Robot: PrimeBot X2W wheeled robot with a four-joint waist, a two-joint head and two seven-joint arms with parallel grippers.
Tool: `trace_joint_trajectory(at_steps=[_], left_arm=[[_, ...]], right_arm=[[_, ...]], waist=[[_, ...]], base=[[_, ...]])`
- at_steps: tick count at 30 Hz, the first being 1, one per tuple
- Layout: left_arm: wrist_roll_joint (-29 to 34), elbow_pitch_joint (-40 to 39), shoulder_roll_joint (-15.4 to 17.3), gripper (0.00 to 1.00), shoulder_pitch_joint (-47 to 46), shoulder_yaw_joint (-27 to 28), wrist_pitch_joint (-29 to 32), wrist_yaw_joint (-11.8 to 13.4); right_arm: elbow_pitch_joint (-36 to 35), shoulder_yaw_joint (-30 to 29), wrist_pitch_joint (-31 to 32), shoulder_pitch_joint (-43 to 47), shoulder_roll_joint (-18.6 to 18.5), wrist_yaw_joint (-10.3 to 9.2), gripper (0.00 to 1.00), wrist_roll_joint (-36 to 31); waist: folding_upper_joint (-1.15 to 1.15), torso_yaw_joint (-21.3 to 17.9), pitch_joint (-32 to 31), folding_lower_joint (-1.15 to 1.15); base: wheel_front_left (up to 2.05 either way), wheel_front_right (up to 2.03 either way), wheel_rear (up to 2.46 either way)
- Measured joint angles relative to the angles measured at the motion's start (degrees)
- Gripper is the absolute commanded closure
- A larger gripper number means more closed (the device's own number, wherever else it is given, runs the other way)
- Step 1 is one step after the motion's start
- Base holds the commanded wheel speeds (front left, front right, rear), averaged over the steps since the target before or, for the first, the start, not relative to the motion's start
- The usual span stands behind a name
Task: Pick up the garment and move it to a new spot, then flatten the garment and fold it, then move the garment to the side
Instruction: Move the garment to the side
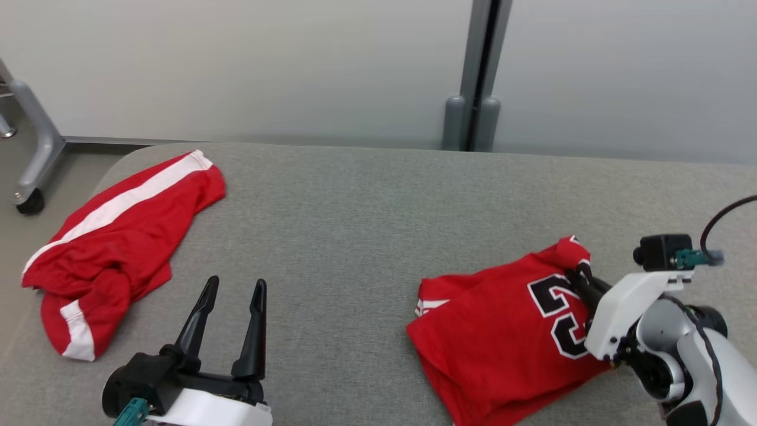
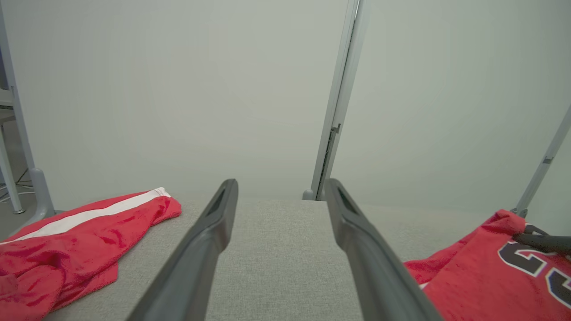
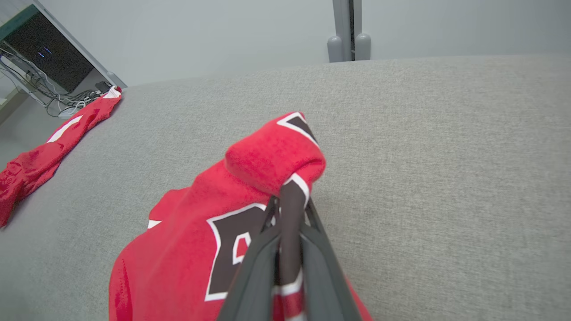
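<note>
Pinching a raised fold of the red jersey (image 1: 491,337), the right pincer (image 1: 576,278) angles low. The left pincer (image 1: 233,287) hovers spread above the grey desk (image 1: 355,207), with red shorts (image 1: 118,236) at the desk's left and a pale wall (image 1: 266,65) behind.

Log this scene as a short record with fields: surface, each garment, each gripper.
surface: grey padded table
target garment: red jersey, number 23, folded, on the table's right side
right gripper: shut on a fold of the jersey at its number, lifting that fold
left gripper: open, empty, above bare table
other garment: red striped garment, crumpled at the table's left end
</note>
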Motion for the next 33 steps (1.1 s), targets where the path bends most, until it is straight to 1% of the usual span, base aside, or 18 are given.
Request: trace_joint_trajectory(at_steps=[5, 8, 13, 16, 17, 25, 29, 33], left_arm=[[0.1, -0.9, -0.1, 0.0, -2.7, -2.0, 0.0, -0.2], [0.5, -1.3, -0.1, 0.0, -4.9, -3.1, 0.0, -0.5], [1.2, -1.8, 0.1, 0.0, -8.4, -4.3, 0.0, -0.7], [1.3, -1.7, 0.5, 0.0, -9.9, -5.0, 0.0, -0.7], [1.3, -1.7, 0.5, 0.0, -9.9, -5.0, 0.0, -0.7], [1.9, -1.2, 2.1, 0.0, -12.7, -6.5, 0.0, -0.8], [2.4, -1.6, 3.2, 0.0, -14.5, -7.3, 0.6, -0.9], [2.8, -2.6, 4.2, 0.0, -16.1, -7.6, 1.6, -0.9]], right_arm=[[0.6, 1.8, -1.0, -7.0, -3.2, 0.0, 1.0, 1.0], [1.6, 2.2, -1.9, -11.1, -4.5, 0.0, 1.0, 1.9], [3.6, 2.0, -4.3, -15.4, -6.8, 0.0, 1.0, 3.0], [4.6, 1.7, -5.9, -17.3, -7.3, 0.0, 1.0, 3.8], [4.6, 1.7, -5.9, -17.3, -7.3, 0.0, 1.0, 3.8], [8.0, 1.6, -9.6, -21.7, -7.9, 0.0, 1.0, 5.1], [11.3, 1.4, -10.6, -25.2, -9.0, 0.0, 1.0, 4.4], [15.8, 0.9, -11.1, -29.8, -10.5, 0.0, 1.0, 1.5]], waist=[[0.0, -3.6, 3.0, 0.0], [0.0, -5.6, 5.6, 0.0], [0.0, -9.5, 9.9, 0.0], [0.0, -12.2, 12.0, 0.0], [0.0, -12.2, 12.0, 0.0], [0.0, -19.2, 16.7, 0.0], [0.0, -21.1, 19.9, 0.0], [0.0, -22.1, 23.4, 0.0]], base=[[0.0, 0.0, 0.0], [0.0, 0.0, 0.0], [0.0, 0.0, 0.0], [0.0, 0.0, 0.0], [0.0, 0.0, 0.0], [0.0, 0.0, 0.0], [0.0, 0.0, 0.0], [0.0, 0.0, 0.0]])
